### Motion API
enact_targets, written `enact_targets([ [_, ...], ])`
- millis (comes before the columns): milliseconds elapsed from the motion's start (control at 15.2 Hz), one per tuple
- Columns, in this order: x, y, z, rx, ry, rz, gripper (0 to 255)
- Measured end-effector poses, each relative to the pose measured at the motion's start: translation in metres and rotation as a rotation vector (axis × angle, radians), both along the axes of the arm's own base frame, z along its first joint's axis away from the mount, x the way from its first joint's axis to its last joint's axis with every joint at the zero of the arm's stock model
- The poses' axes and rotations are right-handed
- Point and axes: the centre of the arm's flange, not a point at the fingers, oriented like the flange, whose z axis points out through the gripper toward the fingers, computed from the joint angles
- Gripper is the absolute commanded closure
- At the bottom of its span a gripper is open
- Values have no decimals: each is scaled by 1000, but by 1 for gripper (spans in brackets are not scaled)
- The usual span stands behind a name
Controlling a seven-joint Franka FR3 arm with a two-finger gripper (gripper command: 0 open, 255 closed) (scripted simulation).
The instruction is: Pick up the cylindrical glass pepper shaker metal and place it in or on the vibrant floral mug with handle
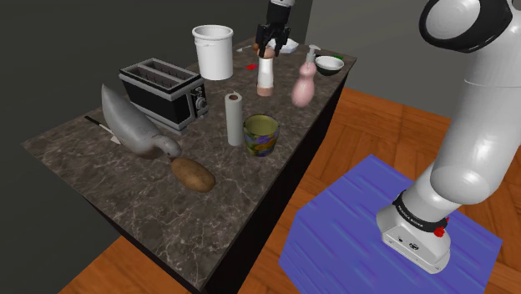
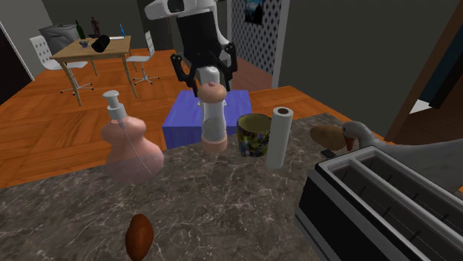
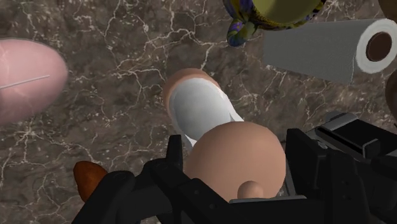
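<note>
the pepper shaker (image 1: pixel 265 77) is upright, the table (image 1: pixel 100 159) below, its cap straight between the jaws of the gripper (image 1: pixel 268 52), flanked but not clearly pinched.

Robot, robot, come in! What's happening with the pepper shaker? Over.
Gripper at top of pepper shaker, not clear if pinching it. Shaker upright, counter below. Mug close by, white roll beside it.

We see dark marble counter (image 1: pixel 250 209). We also note black toaster (image 1: pixel 163 92), white tub (image 1: pixel 213 52) beyond it, grey goose figure (image 1: pixel 134 125) touching potato (image 1: pixel 193 174), upright paper roll (image 1: pixel 235 119) just beside floral mug (image 1: pixel 260 135), pepper shaker (image 1: pixel 266 77) upright near pink pump bottle (image 1: pixel 304 83), bowl (image 1: pixel 329 65) at far corner.
</note>
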Motion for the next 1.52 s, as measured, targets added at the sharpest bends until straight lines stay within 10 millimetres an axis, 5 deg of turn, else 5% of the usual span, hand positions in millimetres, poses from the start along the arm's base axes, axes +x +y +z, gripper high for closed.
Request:
enact_targets([
  [660, 1, 0, 50, 0, 0, 0, 255],
  [1518, -111, 97, 110, 1, 0, 2, 255],
])
